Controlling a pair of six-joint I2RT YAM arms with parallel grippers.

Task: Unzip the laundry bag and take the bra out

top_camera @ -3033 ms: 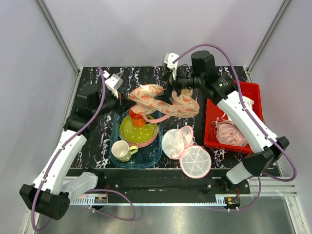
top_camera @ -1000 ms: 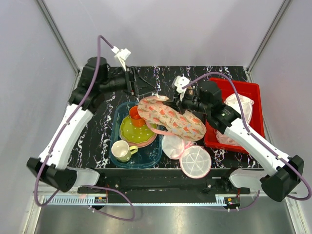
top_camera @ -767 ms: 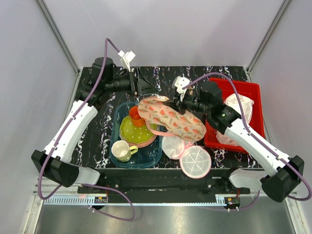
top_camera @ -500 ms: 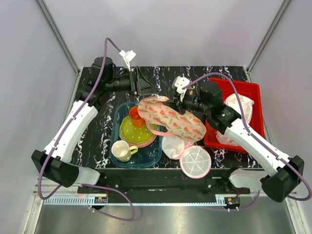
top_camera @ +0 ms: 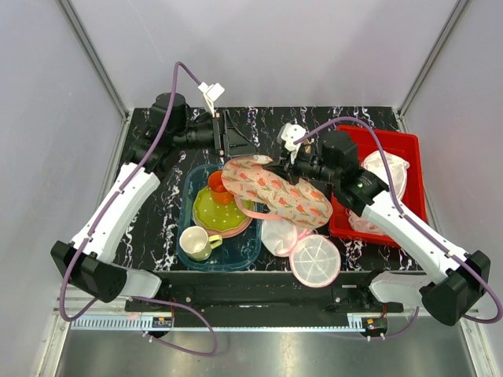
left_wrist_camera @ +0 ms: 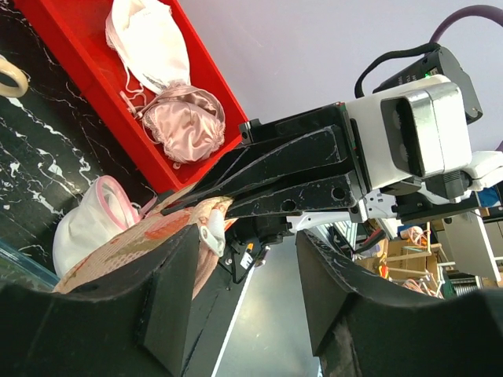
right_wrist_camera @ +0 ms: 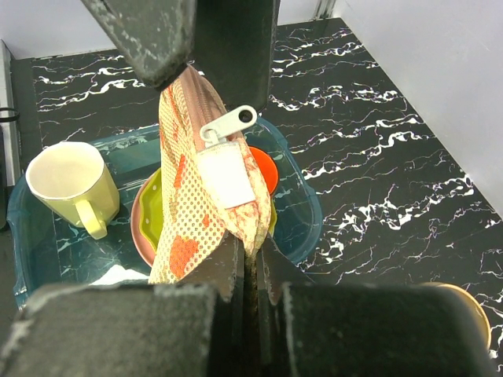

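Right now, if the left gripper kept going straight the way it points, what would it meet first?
Likely the zipper pull at the end of the laundry bag, pinched by the right gripper and framed between the open fingers of the left gripper; depth is uncertain.

Peach-pink oval laundry bag [top_camera: 275,191] aloft in the right gripper [top_camera: 279,168]; mauve-pink bra [left_wrist_camera: 187,126] heaped in red bin [left_wrist_camera: 82,67].

Left arm [top_camera: 118,206] outstretched, left fingers [left_wrist_camera: 118,314] spread, right fingers [right_wrist_camera: 229,47] clamped shut

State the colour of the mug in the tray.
Pale yellow-green mug; the right wrist view shows it best.
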